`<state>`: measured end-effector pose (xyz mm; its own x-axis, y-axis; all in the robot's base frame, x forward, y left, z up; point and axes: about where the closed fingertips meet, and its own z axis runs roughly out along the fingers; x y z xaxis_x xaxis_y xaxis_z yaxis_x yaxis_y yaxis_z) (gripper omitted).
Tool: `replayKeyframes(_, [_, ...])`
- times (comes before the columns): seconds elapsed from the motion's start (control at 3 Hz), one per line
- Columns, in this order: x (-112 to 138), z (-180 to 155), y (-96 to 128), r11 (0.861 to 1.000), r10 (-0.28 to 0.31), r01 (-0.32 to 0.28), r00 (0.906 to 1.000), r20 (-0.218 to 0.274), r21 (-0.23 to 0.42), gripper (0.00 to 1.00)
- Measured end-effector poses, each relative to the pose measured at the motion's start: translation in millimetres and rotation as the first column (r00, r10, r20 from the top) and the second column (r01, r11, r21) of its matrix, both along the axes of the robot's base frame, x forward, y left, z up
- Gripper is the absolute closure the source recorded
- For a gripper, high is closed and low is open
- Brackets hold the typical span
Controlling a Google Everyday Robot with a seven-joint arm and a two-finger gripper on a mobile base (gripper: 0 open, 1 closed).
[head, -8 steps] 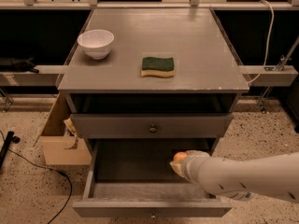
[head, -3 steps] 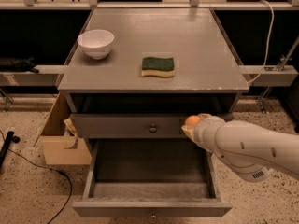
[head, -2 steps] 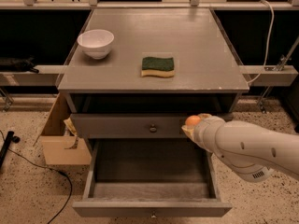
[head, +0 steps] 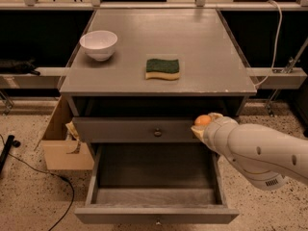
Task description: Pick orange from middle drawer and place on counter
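The small round orange is held in my gripper, which is shut on it. Both hang in front of the shallow upper drawer front, at its right end, just below the counter's front edge. The white arm comes in from the lower right. Below, the middle drawer stands pulled out wide, with nothing lying on its pale grey floor. The grey counter stretches above and behind the gripper.
A white bowl sits at the counter's back left. A green and yellow sponge lies near its middle front. A cardboard box stands on the speckled floor left of the cabinet. A cable runs along the right side.
The gripper rose with the orange from inside the open middle drawer to the level of the upper drawer front. Over the last second it has hardly moved.
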<state>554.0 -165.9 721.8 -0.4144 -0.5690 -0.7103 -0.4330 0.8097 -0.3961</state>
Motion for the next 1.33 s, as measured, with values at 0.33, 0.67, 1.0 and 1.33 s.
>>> replayKeyframes(0.33, [0.3, 2.5, -3.3, 1.000, -0.001, 0.001, 1.0000, 0.009, -0.017, 1.00])
replayKeyframes(0.67, [12.1, 28.2, -21.2, 0.998, -0.049, 0.051, 0.9971, 0.058, -0.031, 1.00])
replayKeyframes(1.0, [30.6, 74.1, -21.7, 0.995, -0.066, 0.075, 0.9886, 0.136, -0.068, 1.00])
replayKeyframes(1.33, [23.2, 71.1, -24.8, 0.994, -0.078, 0.088, 0.9877, 0.135, -0.063, 1.00])
